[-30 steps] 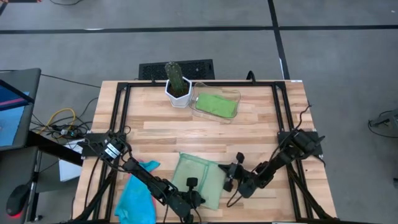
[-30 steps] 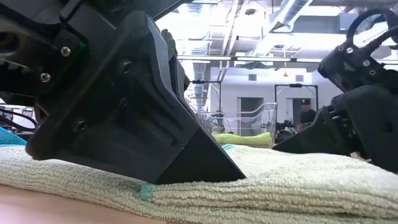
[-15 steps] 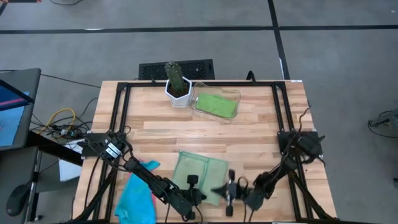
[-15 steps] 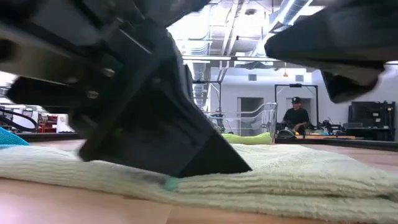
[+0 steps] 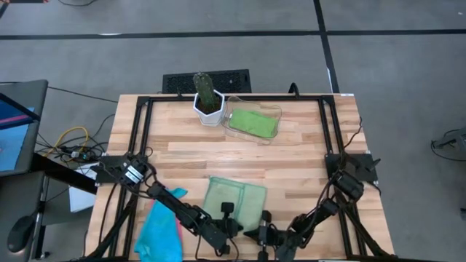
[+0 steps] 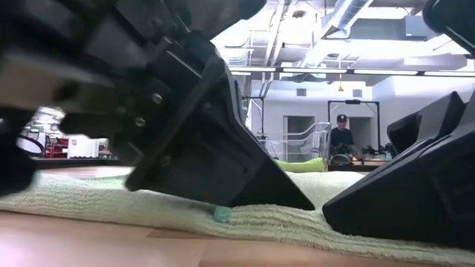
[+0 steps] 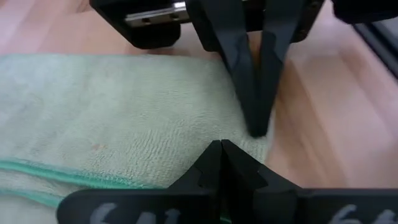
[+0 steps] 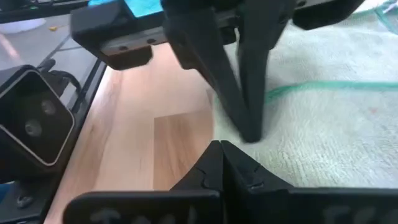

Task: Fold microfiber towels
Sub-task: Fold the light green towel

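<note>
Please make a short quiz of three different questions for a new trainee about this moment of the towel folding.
1. True or false: the turquoise towel lies inside the clear tray.
2. Which towel do both tools meet at? A) the turquoise one B) the light green towel near the table's front edge C) the green one in the tray
3. Fill in: the left tool and the right tool both have their fingers ____.

Key:
1. False. It lies on the wooden table at the front left, partly under the left arm.
2. B. The tools face each other at that towel's front edge.
3. Shut.
</note>
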Tool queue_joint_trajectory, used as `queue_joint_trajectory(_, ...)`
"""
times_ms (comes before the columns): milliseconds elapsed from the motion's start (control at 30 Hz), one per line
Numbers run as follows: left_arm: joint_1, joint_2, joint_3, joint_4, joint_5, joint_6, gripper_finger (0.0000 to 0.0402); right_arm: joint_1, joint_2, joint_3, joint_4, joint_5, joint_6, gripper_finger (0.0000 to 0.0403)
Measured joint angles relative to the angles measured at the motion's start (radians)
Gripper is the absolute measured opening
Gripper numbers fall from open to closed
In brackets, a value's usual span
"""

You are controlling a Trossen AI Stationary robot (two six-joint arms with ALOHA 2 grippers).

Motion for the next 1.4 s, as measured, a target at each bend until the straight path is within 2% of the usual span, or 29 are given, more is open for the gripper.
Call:
queue_joint_trajectory(133, 0.013, -0.025, -0.001, -0.021, -0.011, 0.076, 0.0000, -0.001, 0.000, 0.000, 0.002, 0.000, -0.002, 0.0030)
queue_joint_trajectory(267, 0.015, -0.123, 0.032, -0.168, -0.027, 0.085, 0.0000, -0.001, 0.000, -0.001, -0.001, 0.000, -0.003, 0.0021)
queue_joint_trajectory(367, 0.003, -0.199, 0.068, -0.316, -0.027, 0.024, 0.0000, -0.001, 0.000, -0.001, -0.007, -0.001, -0.003, 0.0018)
queue_joint_trajectory(467, -0.032, -0.249, 0.071, -0.460, -0.036, -0.123, 0.0000, -0.001, 0.001, -0.001, -0.007, -0.001, -0.003, 0.0025)
queue_joint_trajectory(600, -0.136, -0.255, 0.059, -0.563, -0.176, -0.321, 0.0000, -0.001, -0.001, -0.004, 0.026, -0.005, -0.028, 0.0044)
queue_joint_trajectory(667, -0.190, -0.237, 0.024, -0.556, -0.274, -0.388, 0.0000, -0.001, -0.021, -0.009, 0.068, 0.000, -0.139, 0.0049)
queue_joint_trajectory(800, -0.240, -0.187, -0.013, -0.559, -0.422, -0.527, 0.0000, -0.008, -0.081, -0.003, 0.133, 0.152, -0.330, 0.0046)
queue_joint_trajectory(900, -0.234, -0.146, -0.017, -0.559, -0.382, -0.595, 0.0000, -0.057, -0.068, -0.011, 0.104, 0.136, -0.337, 0.0039)
queue_joint_trajectory(1000, -0.221, -0.116, -0.018, -0.560, -0.272, -0.641, 0.0000, -0.115, -0.032, -0.006, 0.116, -0.030, -0.253, 0.0030)
queue_joint_trajectory(1067, -0.219, -0.115, -0.019, -0.564, -0.253, -0.677, 0.0000, -0.142, 0.015, -0.007, 0.121, -0.110, -0.173, 0.0024)
queue_joint_trajectory(1233, -0.237, -0.156, -0.015, -0.568, -0.326, -0.691, 0.0000, -0.151, 0.030, -0.002, 0.129, -0.134, -0.134, 0.0019)
queue_joint_trajectory(1400, -0.248, -0.199, -0.003, -0.584, -0.375, -0.685, 0.0000, -0.122, -0.020, -0.009, 0.191, -0.075, -0.286, 0.0028)
